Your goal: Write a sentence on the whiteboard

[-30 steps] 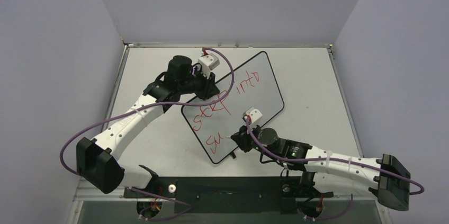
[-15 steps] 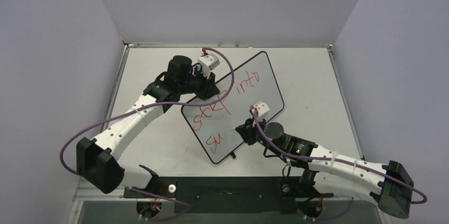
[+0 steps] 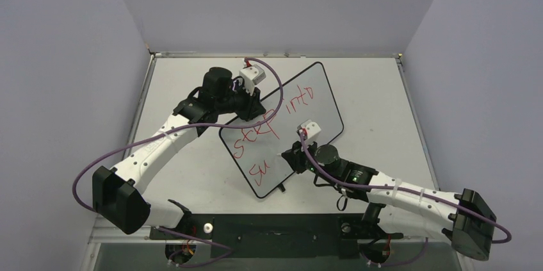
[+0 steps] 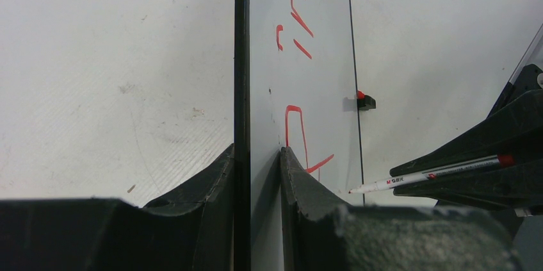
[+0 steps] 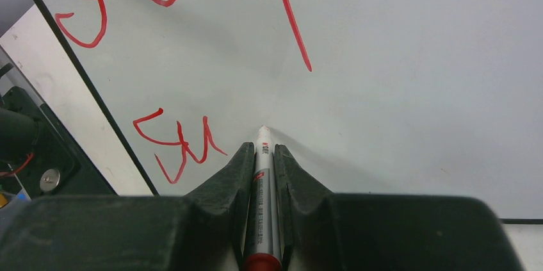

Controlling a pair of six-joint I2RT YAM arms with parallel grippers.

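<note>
In my right gripper (image 5: 262, 150), clamped tight, the marker (image 5: 261, 178) aims its nib ahead at bare whiteboard (image 5: 397, 59) just right of the half-done sentence (image 5: 179, 146), set, I judge, for the next letter; my left gripper (image 4: 257, 150) pinches the whiteboard's edge, steadying it.

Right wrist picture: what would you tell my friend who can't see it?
The right gripper pinches a white marker, its tip pointing at the whiteboard just right of the red letters "su". Bigger red strokes cross the top of the board.
</note>
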